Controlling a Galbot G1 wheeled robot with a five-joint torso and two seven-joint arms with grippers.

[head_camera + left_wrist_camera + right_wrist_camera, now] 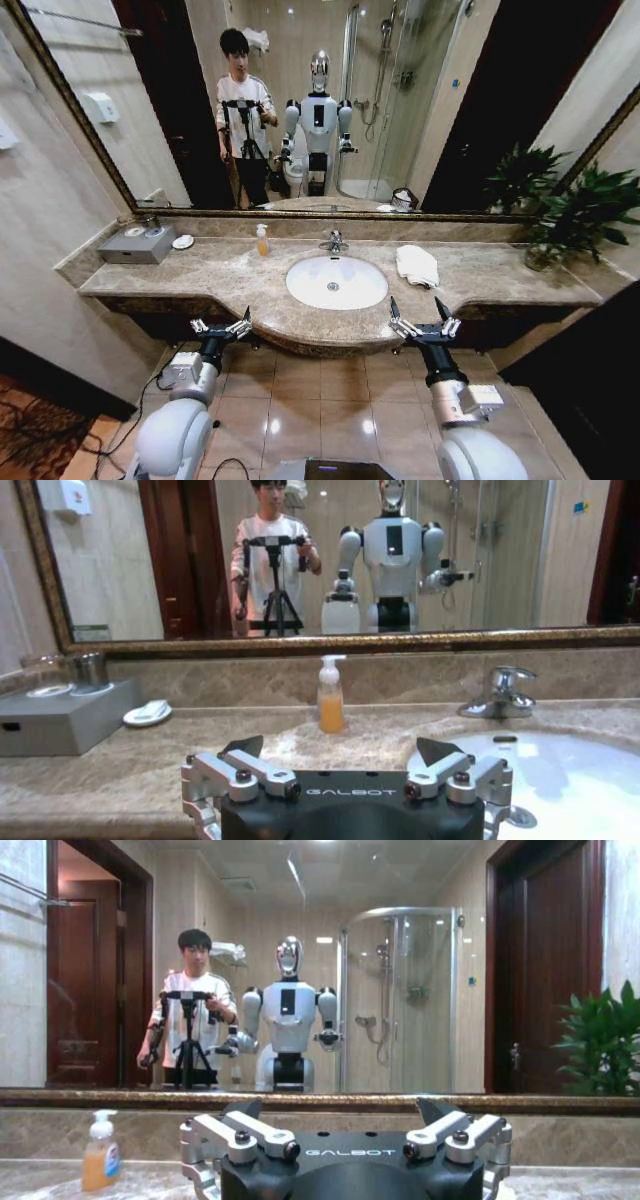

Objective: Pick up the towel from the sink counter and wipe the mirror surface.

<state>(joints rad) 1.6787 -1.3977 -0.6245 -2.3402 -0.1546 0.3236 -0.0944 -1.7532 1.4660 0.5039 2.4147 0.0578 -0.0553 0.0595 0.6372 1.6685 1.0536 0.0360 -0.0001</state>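
White terry makes up the towel (417,266), which in the head view lies bunched on the sink counter (230,282), just beside the oval basin (337,282) on the robot's right and near the back wall. Behind it the mirror (420,110) spans the wall above the counter. The left gripper (221,326) hangs in front of the counter's bulging edge, jaws spread wide and holding nothing. The right gripper (424,324) hovers at the same front edge, also spread wide and empty, with the towel beyond it across the marble. By my reading the first step, the pick-up, is not yet begun.

From the left wrist view, the left gripper (341,769) faces the counter (100,787) with both jaws apart and nothing between them. A soap bottle (331,701) stands near the back wall, the tap (501,694) is beside the basin (560,780), and a small white dish (147,713) sits next to a grey box (60,716).

From the right wrist view, the right gripper (343,1129) likewise shows open, empty jaws, pointed at the mirror (400,990), with the soap bottle (100,1161) off to one side.

The next move probably calls for the right arm, the nearer one, to reach over the counter's edge, come down on the soft wad and close deep enough to gather its folds.
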